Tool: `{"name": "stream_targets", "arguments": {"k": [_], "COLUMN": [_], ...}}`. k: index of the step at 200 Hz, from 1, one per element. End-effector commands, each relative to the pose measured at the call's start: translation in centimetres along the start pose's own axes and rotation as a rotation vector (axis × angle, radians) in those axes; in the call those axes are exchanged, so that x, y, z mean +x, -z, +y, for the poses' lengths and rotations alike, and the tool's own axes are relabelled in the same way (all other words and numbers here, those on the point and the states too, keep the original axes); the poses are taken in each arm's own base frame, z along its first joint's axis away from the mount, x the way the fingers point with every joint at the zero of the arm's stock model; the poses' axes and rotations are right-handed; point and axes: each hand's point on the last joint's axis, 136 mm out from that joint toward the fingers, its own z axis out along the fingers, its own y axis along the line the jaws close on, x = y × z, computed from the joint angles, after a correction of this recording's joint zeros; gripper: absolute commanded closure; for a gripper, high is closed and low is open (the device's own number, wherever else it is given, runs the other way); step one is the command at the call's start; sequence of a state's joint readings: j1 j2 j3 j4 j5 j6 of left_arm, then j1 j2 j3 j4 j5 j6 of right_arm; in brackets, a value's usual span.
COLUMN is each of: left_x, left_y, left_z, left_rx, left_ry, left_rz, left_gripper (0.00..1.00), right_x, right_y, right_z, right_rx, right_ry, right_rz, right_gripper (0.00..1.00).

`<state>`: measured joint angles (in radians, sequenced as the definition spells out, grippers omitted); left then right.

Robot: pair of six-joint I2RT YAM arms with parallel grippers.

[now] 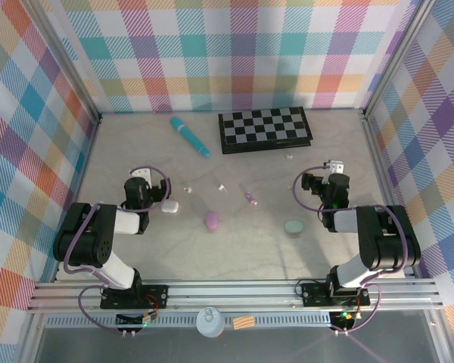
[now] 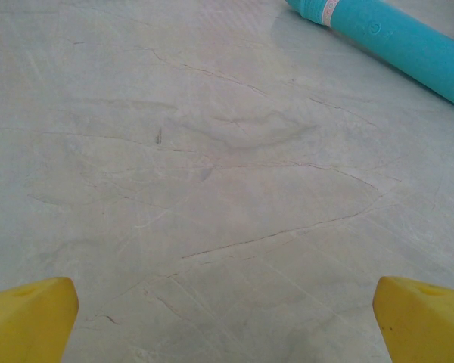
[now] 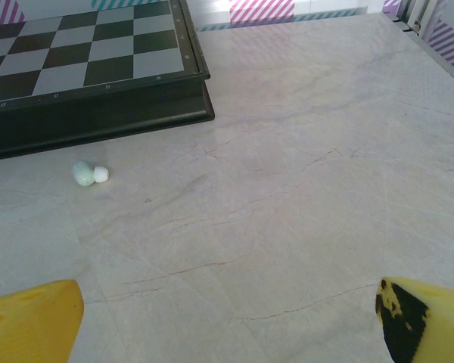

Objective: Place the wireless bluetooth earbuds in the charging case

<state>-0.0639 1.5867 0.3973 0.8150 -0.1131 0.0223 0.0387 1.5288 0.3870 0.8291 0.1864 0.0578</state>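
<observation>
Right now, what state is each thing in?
Left gripper: open, empty.
Right gripper: open, empty.
White case: looks shut.
Purple case: looks shut.
Green case: looks shut.
Chessboard: folded shut, flat.
Pale green earbud: loose near the board.
Pink earbud: loose on the table.
Left whitish earbud: loose.
Middle whitish earbud: loose.
Teal stick: lying flat.

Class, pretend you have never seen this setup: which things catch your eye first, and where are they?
The black-and-white chessboard at the far middle of the table stands out first, with the long teal stick lying to its left. Closer in lie a white case, a purple case and a pale green case, with tiny earbuds scattered between them and the board.
</observation>
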Motion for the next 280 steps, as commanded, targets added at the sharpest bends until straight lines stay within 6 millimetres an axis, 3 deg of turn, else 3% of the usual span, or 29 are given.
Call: {"name": "stream_targets", "arguments": {"k": [1,39,70,97,115,150,169,189,235,280], "left_x": [-2.7,-5.5,-8.2,-9.7,-10.0,-10.5,-10.7,-10.5,-10.0,-9.6], "left_y": [0.1,2.1,4.5,6.3,7.3,8.1,8.1,7.9,8.1,8.6], "left_z": [-0.7,-1.4,-4.2,-7.5,-9.3,-9.3,-8.4,-7.0,-4.4,-3.7], "left_rx": [0.016,-0.052,-0.002,0.091,0.146,0.139,0.114,0.107,0.065,0.045], "left_ry": [-0.007,-0.118,-0.137,-0.117,-0.112,-0.036,0.008,0.112,0.232,0.22], "left_rz": [-0.049,-0.006,-0.015,0.021,0.05,0.09,0.091,0.139,0.184,0.188], "left_gripper": [0.0,0.0,0.0,0.0,0.0,0.0,0.0,0.0,0.0,0.0], "right_x": [-1.5,-4.2,-6.4,-7.2,-6.8,-3.1,-0.8,1.8,7.5,11.4], "right_y": [0.0,1.9,4.0,6.3,7.7,10.8,13.2,15.3,17.5,16.7], "right_z": [1.0,1.1,2.4,5.3,8.7,18.1,23.6,27.9,33.0,35.5], "right_rx": [-0.044,-0.042,-0.074,-0.156,-0.231,-0.449,-0.586,-0.679,-0.762,-0.737], "right_ry": [0.028,0.034,-0.008,-0.058,-0.04,0.078,0.156,0.265,0.46,0.535], "right_rz": [-0.024,-0.003,0.048,0.109,0.153,0.307,0.352,0.403,0.554,0.687], "right_gripper": [0.01,0.01,0.01,0.01,0.01,0.01,0.01,0.01,0.01,0.09]}}
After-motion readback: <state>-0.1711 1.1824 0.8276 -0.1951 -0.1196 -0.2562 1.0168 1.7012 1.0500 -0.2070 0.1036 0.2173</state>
